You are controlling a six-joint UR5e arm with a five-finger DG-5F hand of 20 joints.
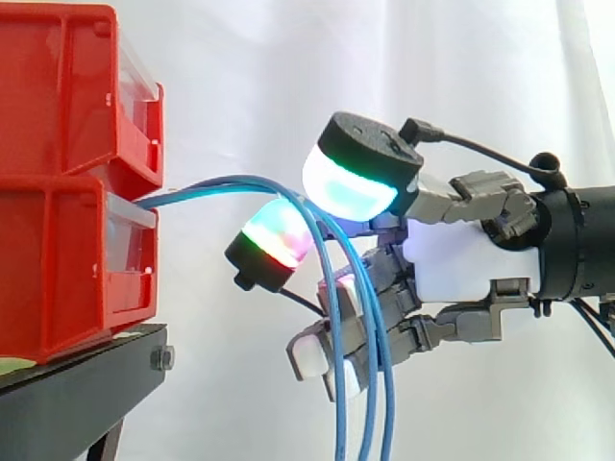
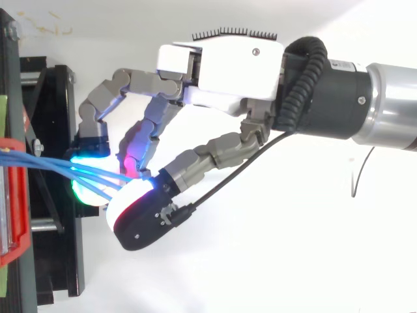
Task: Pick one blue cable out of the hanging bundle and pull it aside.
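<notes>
Several thin blue cables [image 1: 333, 317] come out between the two stacked red bins [image 1: 58, 182], arch to the right and hang down. My hand [image 1: 461, 254] reaches in from the right with its fingers curled round the bundle. A large cyan-white pad sits just above the arch, a red-green pad to its left, and the white-tipped lower fingers lie behind the hanging strands. From above, the cables [image 2: 58, 168] run from the bin edge [image 2: 13, 195] into the gap between the big pad and the magenta-lit finger of the hand [image 2: 234, 75]. I cannot tell whether a single cable is separated.
The bins rest on a black stand [image 1: 77, 384] at the left, whose frame [image 2: 55, 130] shows beneath the fingertips from above. A white curtain hangs behind. Open space lies below and to the right of the hand.
</notes>
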